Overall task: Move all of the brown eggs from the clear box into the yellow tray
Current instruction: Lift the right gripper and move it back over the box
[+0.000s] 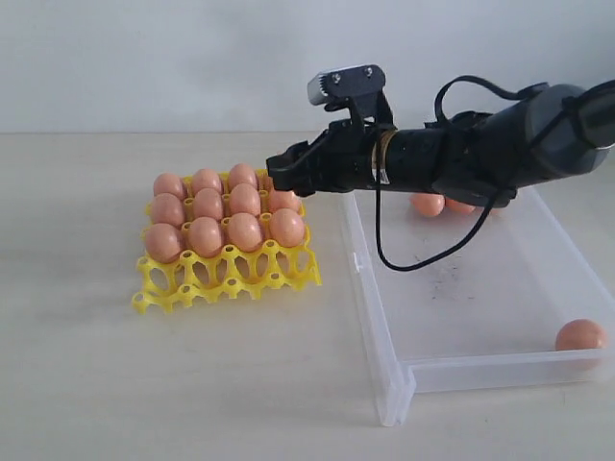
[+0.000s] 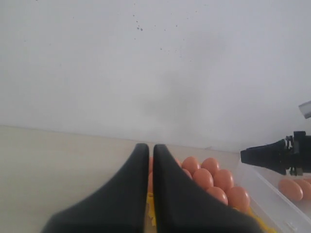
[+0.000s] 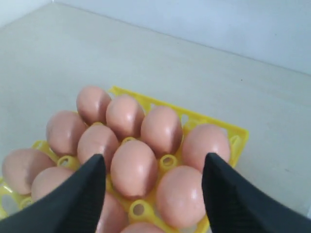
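The yellow tray (image 1: pixel 227 279) lies left of the clear box (image 1: pixel 480 317) and holds several brown eggs (image 1: pixel 223 211); its front row of cups is empty. In the clear box, three eggs (image 1: pixel 428 204) lie at the back, partly behind the right arm, and one egg (image 1: pixel 580 334) rests in the front right corner. My right gripper (image 1: pixel 275 171) hovers over the tray's back right corner. It is open (image 3: pixel 154 158), with nothing between its fingers, and tray eggs (image 3: pixel 133 167) lie below. My left gripper (image 2: pixel 146 147) is shut and empty, and looks toward the tray's eggs (image 2: pixel 214 177).
The right arm (image 1: pixel 461 154) reaches across the clear box's back end, and a black cable (image 1: pixel 404 259) hangs from it over the box floor. Dark specks mark the box floor (image 1: pixel 452 283). Bare tabletop (image 1: pixel 192 384) surrounds the tray.
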You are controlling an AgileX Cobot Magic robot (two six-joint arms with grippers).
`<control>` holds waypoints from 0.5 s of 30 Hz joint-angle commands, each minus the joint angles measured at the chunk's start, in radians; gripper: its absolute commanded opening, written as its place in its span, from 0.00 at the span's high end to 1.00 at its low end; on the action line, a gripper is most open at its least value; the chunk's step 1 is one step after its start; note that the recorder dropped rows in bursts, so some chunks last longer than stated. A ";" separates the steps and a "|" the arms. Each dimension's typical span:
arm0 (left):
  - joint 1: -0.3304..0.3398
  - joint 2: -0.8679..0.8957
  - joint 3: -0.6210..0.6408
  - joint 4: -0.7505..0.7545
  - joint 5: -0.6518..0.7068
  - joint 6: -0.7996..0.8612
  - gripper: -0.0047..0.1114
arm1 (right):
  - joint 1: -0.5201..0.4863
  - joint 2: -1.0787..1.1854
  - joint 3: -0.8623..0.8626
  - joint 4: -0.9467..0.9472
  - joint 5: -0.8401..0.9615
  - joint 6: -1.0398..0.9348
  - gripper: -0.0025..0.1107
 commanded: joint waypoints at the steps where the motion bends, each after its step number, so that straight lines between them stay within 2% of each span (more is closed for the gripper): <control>1: -0.006 -0.003 -0.003 -0.009 -0.016 -0.007 0.93 | -0.007 -0.083 0.000 -0.113 0.037 0.105 0.72; 4: -0.006 -0.003 -0.003 -0.009 -0.016 -0.007 0.93 | -0.007 -0.141 0.000 -0.261 0.071 0.167 0.98; 9: -0.006 -0.003 -0.003 -0.009 -0.016 -0.007 0.93 | -0.007 -0.248 0.000 -0.420 0.282 0.270 0.98; 15: -0.006 -0.003 -0.003 -0.009 -0.016 -0.007 0.93 | -0.007 -0.384 0.027 -0.441 0.745 0.282 0.98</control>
